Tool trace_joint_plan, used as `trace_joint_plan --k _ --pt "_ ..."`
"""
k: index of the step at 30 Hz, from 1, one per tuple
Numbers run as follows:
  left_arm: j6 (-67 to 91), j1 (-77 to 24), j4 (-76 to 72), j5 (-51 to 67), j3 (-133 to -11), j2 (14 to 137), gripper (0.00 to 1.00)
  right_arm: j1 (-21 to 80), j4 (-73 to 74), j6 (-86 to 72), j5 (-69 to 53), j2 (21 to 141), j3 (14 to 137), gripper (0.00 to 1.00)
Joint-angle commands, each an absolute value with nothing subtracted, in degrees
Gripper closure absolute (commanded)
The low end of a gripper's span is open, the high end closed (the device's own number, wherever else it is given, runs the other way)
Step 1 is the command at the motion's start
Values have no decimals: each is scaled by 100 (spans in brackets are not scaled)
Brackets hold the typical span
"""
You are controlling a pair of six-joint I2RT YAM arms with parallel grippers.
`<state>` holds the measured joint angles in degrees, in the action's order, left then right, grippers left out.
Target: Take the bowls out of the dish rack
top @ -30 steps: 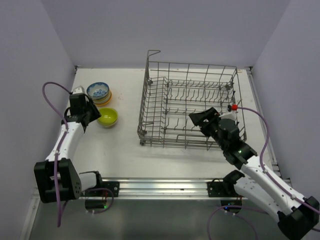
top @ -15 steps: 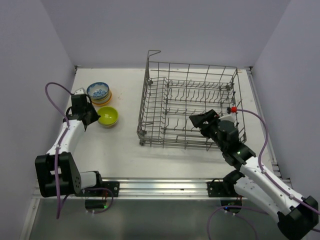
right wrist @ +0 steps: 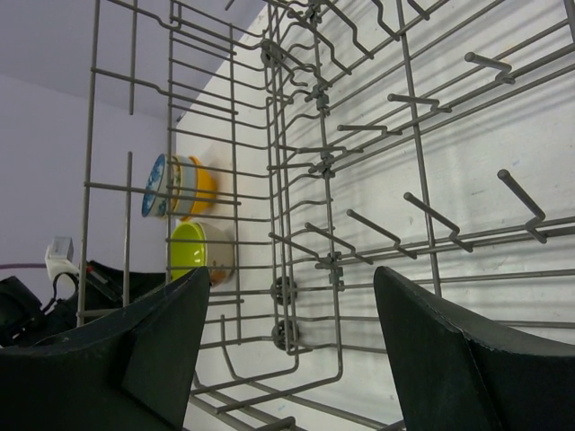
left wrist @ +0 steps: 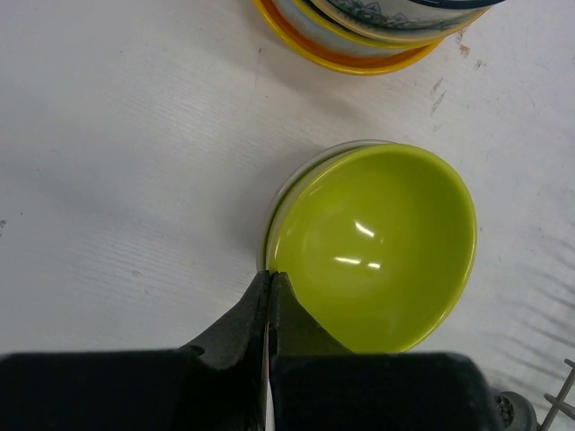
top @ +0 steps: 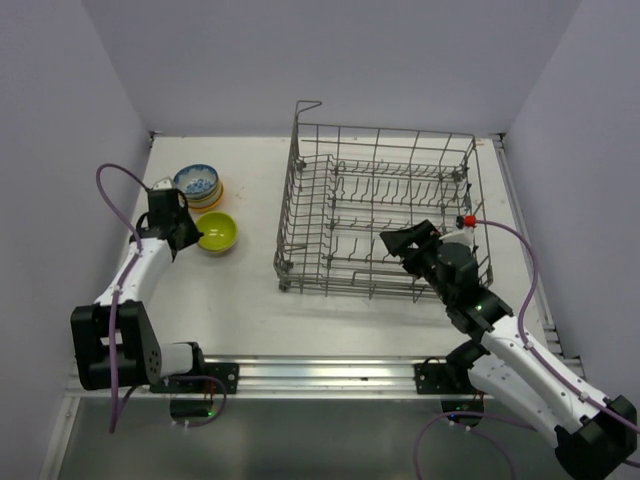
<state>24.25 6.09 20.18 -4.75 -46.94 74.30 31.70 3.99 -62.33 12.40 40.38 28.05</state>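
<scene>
Unloading looks done to us: the dish rack [top: 380, 200] holds no bowl, and the lime bowl [left wrist: 377, 242] sits nested beside the stack [top: 200, 186] on the table [top: 260, 300]. Our left gripper [left wrist: 269, 292] is clenched on nothing, its tips at the lime rim. Our right gripper [top: 402, 240] hangs spread over the rack. Next we judge both arms need only back away.

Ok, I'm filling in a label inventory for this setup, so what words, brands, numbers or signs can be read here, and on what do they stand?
None: no word, number, brand or sign can be read in any view.
The lime bowl is plain glaze, the stacked bowls carry only painted patterns, and the dish rack is bare wire.
</scene>
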Motion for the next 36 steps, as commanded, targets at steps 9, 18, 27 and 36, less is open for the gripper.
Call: trace_joint_plan --k 9,18,27,36 --pt "2391 563 2127 -720 -4720 7480 92 3120 519 -6258 1222 3858 2733 22" --pt "2294 554 1740 -581 -4797 6513 31 3076 606 -6109 1187 3832 2742 22" --pt "2277 273 1275 422 -5571 5863 8 2918 852 -4889 425 4682 3848 20" --pt "1038 -1589 1163 27 -6892 6469 2 2892 3944 -1540 744 6600 7407 4"
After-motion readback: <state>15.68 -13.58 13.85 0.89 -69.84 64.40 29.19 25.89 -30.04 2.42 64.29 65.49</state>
